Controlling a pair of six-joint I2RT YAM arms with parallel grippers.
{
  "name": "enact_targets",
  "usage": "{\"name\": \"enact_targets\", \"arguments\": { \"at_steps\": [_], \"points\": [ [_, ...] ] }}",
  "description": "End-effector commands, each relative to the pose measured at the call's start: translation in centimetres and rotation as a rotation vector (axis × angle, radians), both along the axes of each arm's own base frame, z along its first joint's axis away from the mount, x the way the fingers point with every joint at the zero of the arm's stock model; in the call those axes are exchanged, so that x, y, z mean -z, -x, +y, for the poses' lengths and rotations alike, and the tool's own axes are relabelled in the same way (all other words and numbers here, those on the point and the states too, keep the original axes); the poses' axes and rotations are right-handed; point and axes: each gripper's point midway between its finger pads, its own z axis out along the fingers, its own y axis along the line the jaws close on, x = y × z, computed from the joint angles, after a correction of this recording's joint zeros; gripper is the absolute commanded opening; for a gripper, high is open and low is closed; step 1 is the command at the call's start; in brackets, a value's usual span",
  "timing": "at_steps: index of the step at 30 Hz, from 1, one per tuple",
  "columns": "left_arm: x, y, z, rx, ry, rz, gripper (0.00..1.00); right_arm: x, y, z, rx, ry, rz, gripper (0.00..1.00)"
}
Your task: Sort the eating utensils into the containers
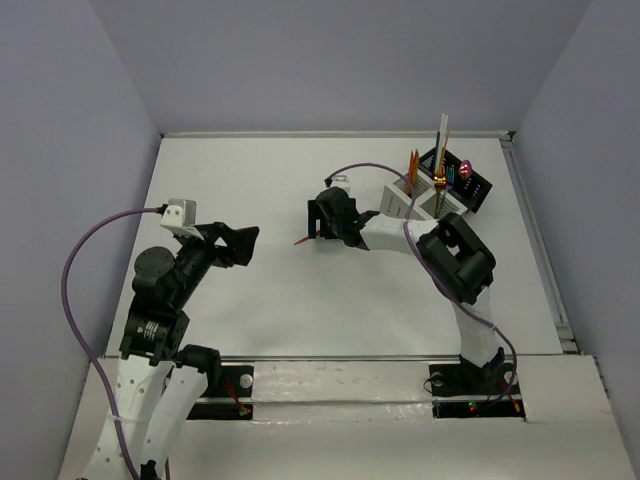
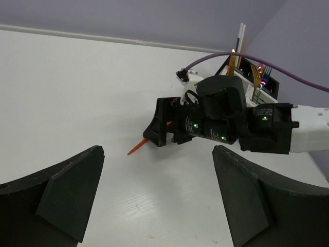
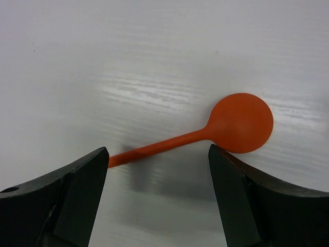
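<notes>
The right tool (image 3: 158, 154), wide open, straddles the orange spoon (image 3: 241, 123), handle tip hidden behind one finger, perhaps untouched; its arm stretches low. The left tool (image 2: 158, 154) hangs open.

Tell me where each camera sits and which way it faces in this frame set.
Top external: above and behind the bases, looking down on the table; left arm and right arm both show.
Left wrist: on the left arm, facing across the table at the right gripper and containers; its own open fingers frame the bottom.
Right wrist: pointing down at the orange spoon; its own open fingers flank the handle.
Shared: all three show the spoon; top and left wrist both show the right gripper above it.
</notes>
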Motion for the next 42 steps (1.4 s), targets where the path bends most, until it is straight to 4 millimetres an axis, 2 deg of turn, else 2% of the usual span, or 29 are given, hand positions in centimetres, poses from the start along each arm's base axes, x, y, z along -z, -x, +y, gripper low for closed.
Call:
{"name": "enact_targets", "arguments": {
  "at_steps": [1,2,3,5,6,7,10,11,12,14,15,16,17,19,21,24,25,26,27,30,31,33,34,35,38,40,41,42],
  "points": [
    [-2.6,0.1,0.1,0.004,0.009,-0.090,0.99,2.1,-1.0,-2.8,0.057,0.204,0.042,0.79],
    [-2.5,0.1,0.1,0.002,0.007,-0.089,0.99,1.6,-1.7,-2.4,0.060,0.208,0.031,0.76],
    [-2.6,0.1,0.1,0.002,0.009,-0.090,0.99,2.7,-1.5,-2.9,0.059,0.249,0.055,0.74],
    [-2.6,0.1,0.1,0.004,0.009,-0.090,0.99,2.5,-2.2,-3.1,0.079,0.284,0.045,0.65],
    [-2.5,0.1,0.1,0.004,0.007,-0.089,0.99,3.6,-2.0,-3.5,0.079,0.321,0.065,0.63],
    [-2.6,0.1,0.1,0.004,0.009,-0.090,0.99,3.7,-2.2,-3.5,0.068,0.336,0.066,0.62],
    [-2.6,0.1,0.1,0.002,0.007,-0.092,0.99,4.1,-2.5,-3.2,0.054,0.361,0.078,0.48],
    [-2.6,0.1,0.1,0.001,0.007,-0.091,0.99,4.1,-2.6,-3.3,0.052,0.365,0.078,0.38],
    [-2.6,0.2,0.1,0.001,0.009,-0.092,0.99,4.1,-2.5,-3.3,0.049,0.372,0.077,0.35],
    [-2.6,0.2,0.2,-0.001,0.007,-0.091,0.99,4.2,-2.2,-3.5,0.016,0.381,0.075,0.32],
    [-2.6,0.2,0.1,0.001,0.009,-0.092,0.99,4.1,-2.0,-2.6,-0.030,0.343,0.071,0.28],
    [-2.5,0.1,0.1,0.001,0.007,-0.089,0.99,5.1,-0.8,-3.2,-0.082,0.364,0.089,0.27],
    [-2.6,0.1,0.1,0.001,0.009,-0.092,0.99,3.9,-0.6,-3.1,-0.094,0.338,0.069,0.25],
    [-2.6,0.2,0.0,0.005,0.009,-0.093,0.99,3.6,0.4,-3.0,-0.132,0.309,0.072,0.18],
    [-2.6,0.2,0.1,0.004,0.011,-0.093,0.99,3.6,1.8,-3.9,-0.154,0.313,0.083,0.17],
    [-2.6,0.1,0.0,0.008,0.011,-0.093,0.99,3.3,2.3,-4.9,-0.154,0.353,0.089,0.22],
    [-2.6,0.1,0.0,0.008,0.010,-0.091,0.99,3.1,2.1,-5.0,-0.152,0.363,0.085,0.25],
    [-2.5,0.1,-0.1,0.010,0.010,-0.088,0.99,3.1,2.0,-5.0,-0.154,0.373,0.085,0.35],
    [-2.5,0.0,0.2,-0.001,0.011,-0.089,0.99,2.4,1.5,-4.6,-0.156,0.373,0.077,0.38],
    [-2.5,0.0,0.2,-0.004,0.009,-0.088,0.99,2.6,1.1,-3.9,-0.200,0.384,0.088,0.41],
    [-2.5,0.0,0.2,-0.004,0.009,-0.088,0.99,2.0,0.2,-3.7,-0.190,0.376,0.076,0.41],
    [-2.4,0.0,0.3,-0.005,0.009,-0.087,0.99,2.7,-0.3,-4.0,-0.192,0.394,0.095,0.41],
    [-2.5,0.0,0.3,-0.005,0.010,-0.090,0.99,2.3,-0.8,-3.6,-0.193,0.389,0.084,0.41],
    [-2.4,0.0,0.3,-0.005,0.009,-0.087,0.99,2.9,-1.2,-3.9,-0.187,0.397,0.094,0.40],
    [-2.5,0.0,0.2,-0.002,0.010,-0.090,0.99,3.2,-1.5,-3.0,-0.208,0.380,0.103,0.37],
    [-2.6,0.1,0.2,0.001,0.009,-0.093,0.99,4.1,-1.4,-2.7,-0.218,0.378,0.123,0.33],
    [-2.6,0.0,0.2,-0.001,0.010,-0.093,0.99,4.1,-1.9,-2.8,-0.209,0.371,0.125,0.22],
    [-2.6,0.1,0.2,-0.001,0.010,-0.091,0.99,4.3,-1.8,-2.9,-0.207,0.372,0.132,0.16]
  ]
}}
